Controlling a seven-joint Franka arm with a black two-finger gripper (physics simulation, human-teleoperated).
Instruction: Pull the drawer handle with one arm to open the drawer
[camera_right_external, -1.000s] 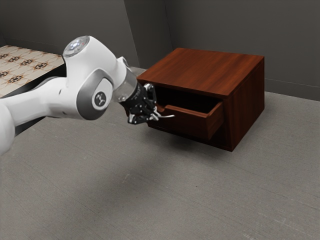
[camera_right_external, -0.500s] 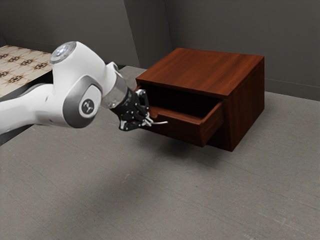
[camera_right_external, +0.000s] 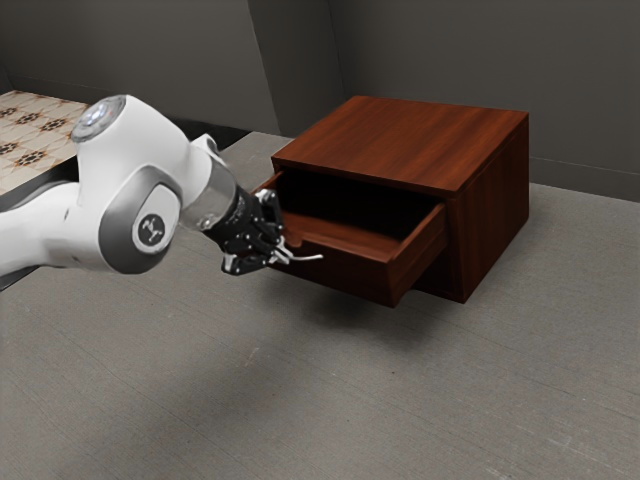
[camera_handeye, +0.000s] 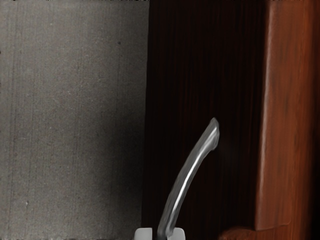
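Pincer (camera_right_external: 279, 250) grips curved metal handle (camera_right_external: 308, 257) of glossy wooden drawer (camera_right_external: 345, 268).

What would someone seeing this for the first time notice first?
The reddish-brown cabinet at the exterior view's right, its drawer pulled partly out. Then the big white arm at that view's left, its black jaws clamped on the drawer's thin metal handle.
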